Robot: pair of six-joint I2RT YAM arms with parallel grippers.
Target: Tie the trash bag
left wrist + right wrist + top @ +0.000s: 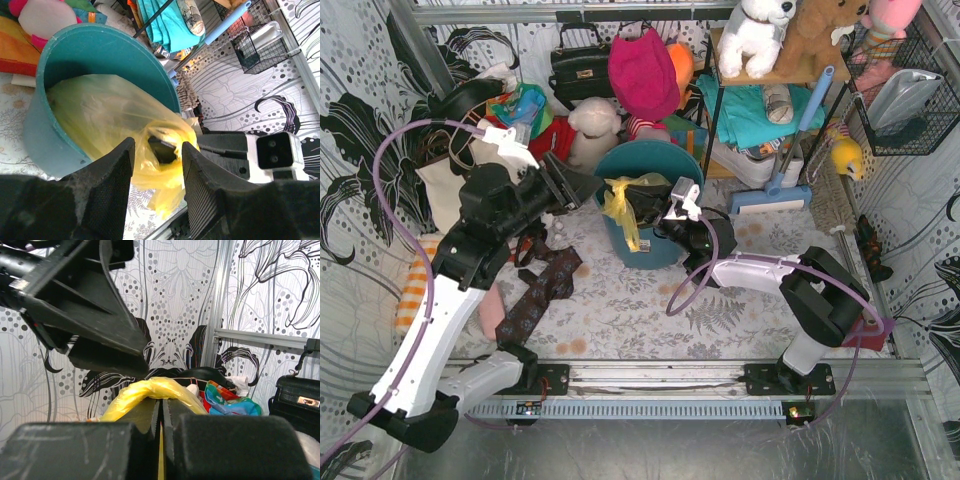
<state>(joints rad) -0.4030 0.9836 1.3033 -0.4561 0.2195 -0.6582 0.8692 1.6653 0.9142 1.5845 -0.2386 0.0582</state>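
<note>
Black-and-white floral panels wall in a table (630, 315) covered with a leaf-print cloth. At the back it is cluttered with a white plush toy (757, 30) on a shelf and a black handbag (582, 65). Just above the middle of the top view stands a teal bucket (658, 252). The trash bag (620, 200) sits inside it, its yellow plastic pulled together and its gathered top spilling over the near rim. The right gripper (665, 218) extends from the lower right and is clenched on a twisted strand of the bag; its wrist view shows yellow film pinched between the closed fingers (225, 445). The left gripper (588, 186) comes in from the left, level with the rim, jaws spread apart and holding nothing. In its wrist view the bunched bag top shows in the gap ahead of them.
</note>
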